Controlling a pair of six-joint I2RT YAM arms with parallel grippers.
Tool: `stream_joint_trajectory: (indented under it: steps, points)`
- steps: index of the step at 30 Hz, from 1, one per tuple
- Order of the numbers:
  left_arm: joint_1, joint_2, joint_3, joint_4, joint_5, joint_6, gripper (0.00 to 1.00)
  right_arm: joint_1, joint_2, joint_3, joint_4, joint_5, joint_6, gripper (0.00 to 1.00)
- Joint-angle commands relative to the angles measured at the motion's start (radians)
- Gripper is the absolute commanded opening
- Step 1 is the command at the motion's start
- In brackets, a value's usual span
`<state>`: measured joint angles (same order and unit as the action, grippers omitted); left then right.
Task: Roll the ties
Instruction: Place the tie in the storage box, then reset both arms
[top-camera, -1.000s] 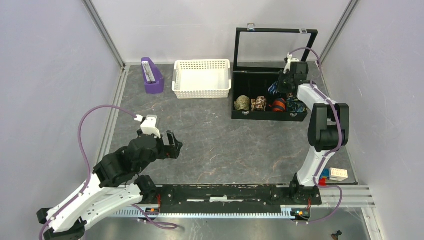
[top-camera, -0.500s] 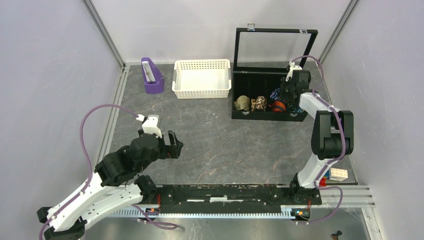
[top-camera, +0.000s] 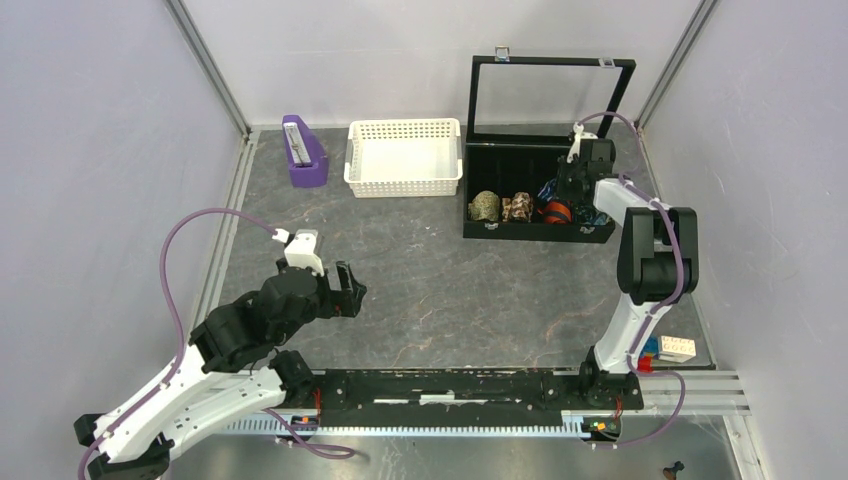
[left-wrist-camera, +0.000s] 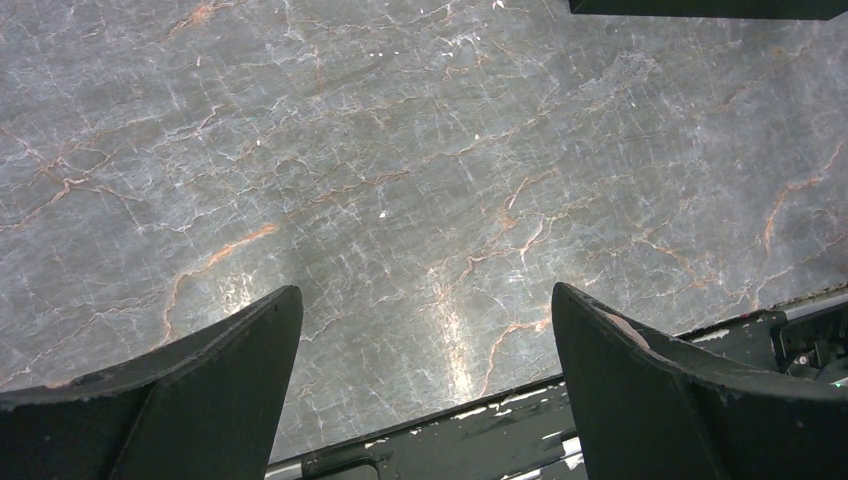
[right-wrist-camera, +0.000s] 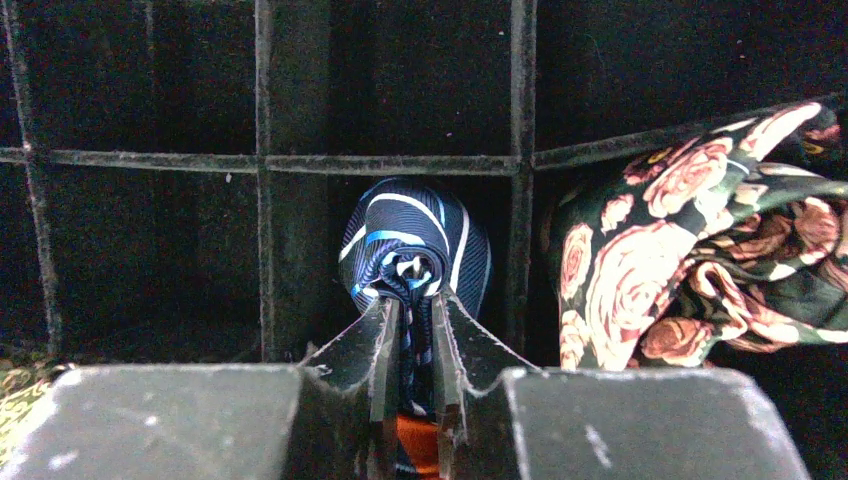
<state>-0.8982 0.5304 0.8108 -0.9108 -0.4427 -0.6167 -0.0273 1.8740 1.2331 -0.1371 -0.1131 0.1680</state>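
The tie (right-wrist-camera: 415, 245) is a small navy coil with light-blue and white stripes. It sits between two dividers of the black box (top-camera: 535, 232). My right gripper (right-wrist-camera: 412, 300) is shut on the coil's near side, with fabric pinched between its narrow jaws. From above, the right gripper (top-camera: 572, 188) reaches down into the box's right part, where a bit of navy tie (top-camera: 549, 186) shows beside it. I cannot tell whether the coil rests on the box floor. My left gripper (top-camera: 345, 290) hovers open over bare table (left-wrist-camera: 420, 180), holding nothing.
The box's front row holds an olive roll (top-camera: 485, 206), a brown roll (top-camera: 517, 207) and an orange roll (top-camera: 557, 211). A rose-patterned cloth (right-wrist-camera: 680, 250) lies right of the coil. The box lid (top-camera: 550, 95) stands open. A white basket (top-camera: 404, 157) and a purple holder (top-camera: 303, 152) stand at the back.
The right wrist has shifted slightly forward and down over the box's right compartments, still holding the coil. The left arm has stayed put.
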Motion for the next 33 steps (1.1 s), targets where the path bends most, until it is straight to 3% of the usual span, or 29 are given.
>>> stream_joint_trajectory:
  steps: [1, 4, 7, 12, 18, 25, 33]
  points:
    - [0.005, 0.009, 0.019, 0.007, -0.013, -0.006, 1.0, -0.001, 0.028, 0.059, -0.01, -0.011, 0.008, 0.07]
    - [0.005, 0.008, 0.019, 0.006, -0.014, -0.006, 1.0, -0.001, 0.013, 0.05, 0.001, -0.011, 0.008, 0.33]
    - [0.005, 0.009, 0.019, 0.008, -0.014, -0.006, 1.0, -0.001, -0.011, 0.058, -0.002, -0.019, 0.011, 0.52]
    - [0.005, 0.014, 0.02, 0.007, -0.013, -0.005, 1.0, 0.001, -0.061, 0.102, -0.027, -0.04, 0.021, 0.72]
    - [0.007, 0.013, 0.021, 0.007, -0.013, -0.005, 1.0, 0.01, -0.131, 0.163, -0.077, -0.052, 0.022, 0.82]
    - [0.008, 0.015, 0.019, 0.007, -0.017, -0.006, 1.0, 0.059, -0.256, 0.142, -0.087, -0.076, 0.021, 0.85]
    - [0.01, 0.032, 0.019, 0.007, -0.024, -0.009, 1.0, 0.115, -0.564, -0.154, 0.089, -0.123, 0.04, 0.92]
